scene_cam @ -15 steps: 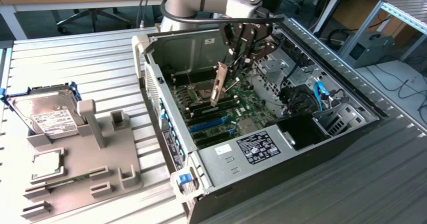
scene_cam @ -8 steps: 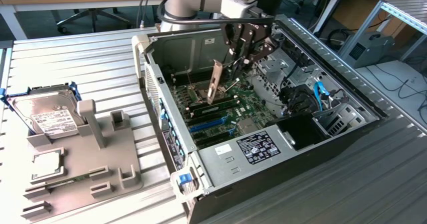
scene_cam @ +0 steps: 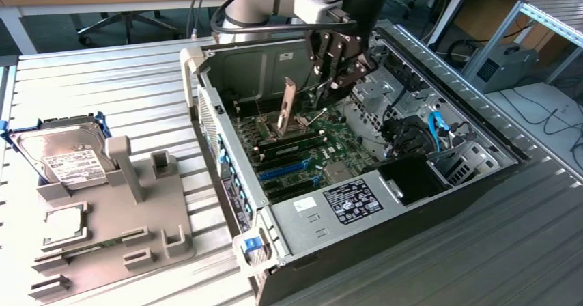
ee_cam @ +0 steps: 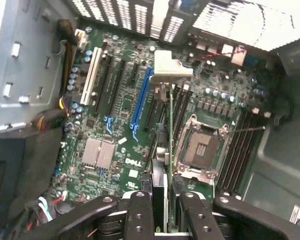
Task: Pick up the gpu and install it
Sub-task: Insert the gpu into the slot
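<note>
The gpu [ee_cam: 170,131] shows edge-on in the wrist view as a thin dark board, with its pale metal end bracket [ee_cam: 167,70] at the far end. My gripper [ee_cam: 165,220] is shut on the board's near end, one black finger [ee_cam: 139,212] on each side. The card hangs over the green motherboard [ee_cam: 115,95], between the blue slot [ee_cam: 141,100] and the processor socket [ee_cam: 200,145], apart from both. In the exterior view my gripper [scene_cam: 339,79] reaches down into the open computer case [scene_cam: 207,115], and the gpu's bracket [scene_cam: 288,104] stands upright just above the board.
A silver hard drive [scene_cam: 64,157] and a small square processor chip [scene_cam: 64,224] rest on a grey fixture [scene_cam: 136,241] at the exterior view's left. Inside the case are the power supply [scene_cam: 351,202], blue cables [scene_cam: 437,128] and drive cage [scene_cam: 378,104].
</note>
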{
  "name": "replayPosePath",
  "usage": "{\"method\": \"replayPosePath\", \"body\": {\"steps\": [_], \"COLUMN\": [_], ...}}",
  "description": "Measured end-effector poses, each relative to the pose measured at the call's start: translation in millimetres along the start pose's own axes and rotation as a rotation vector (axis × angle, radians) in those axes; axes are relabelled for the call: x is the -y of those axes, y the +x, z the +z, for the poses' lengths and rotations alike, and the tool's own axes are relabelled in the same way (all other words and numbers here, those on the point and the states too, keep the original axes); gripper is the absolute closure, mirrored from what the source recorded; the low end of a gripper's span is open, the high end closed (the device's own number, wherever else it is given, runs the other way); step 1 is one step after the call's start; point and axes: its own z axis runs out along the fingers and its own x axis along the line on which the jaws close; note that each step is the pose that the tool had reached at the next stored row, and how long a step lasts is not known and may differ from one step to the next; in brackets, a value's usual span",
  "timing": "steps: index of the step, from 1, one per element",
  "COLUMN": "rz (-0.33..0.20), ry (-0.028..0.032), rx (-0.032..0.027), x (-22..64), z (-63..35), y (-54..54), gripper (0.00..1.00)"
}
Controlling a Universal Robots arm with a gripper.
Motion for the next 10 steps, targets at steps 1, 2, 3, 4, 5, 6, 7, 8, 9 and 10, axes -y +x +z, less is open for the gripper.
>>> {"method": "replayPosePath", "body": {"steps": [1, 2, 3, 4, 5, 6, 7, 8, 9, 10], "rz": [0.017, 0.032, 0.046, 0.064, 0.079, 0.094, 0.111, 0.131, 0.143, 0.157], "ry": [0.0006, 0.001, 0.0014, 0.0019, 0.0024, 0.0029, 0.0033, 0.0039, 0.0043, 0.0046], "rx": [-0.0002, -0.0003, -0.0006, -0.0009, -0.0011, -0.0013, -0.0016, -0.0019, -0.0021, -0.0023], "x": [0.0, 0.0, 0.0, 0.0, 0.0, 0.0, 0.0, 0.0, 0.0, 0.0], "z": [0.2, 0.4, 0.6, 0.7, 0.9, 1.1, 1.2, 1.4, 1.4, 1.5], "y": [0.0, 0.0, 0.0, 0.0, 0.0, 0.0, 0.0, 0.0, 0.0, 0.0], "gripper": [0.74, 0.74, 0.74, 0.74, 0.74, 0.74, 0.74, 0.74, 0.74, 0.74]}}
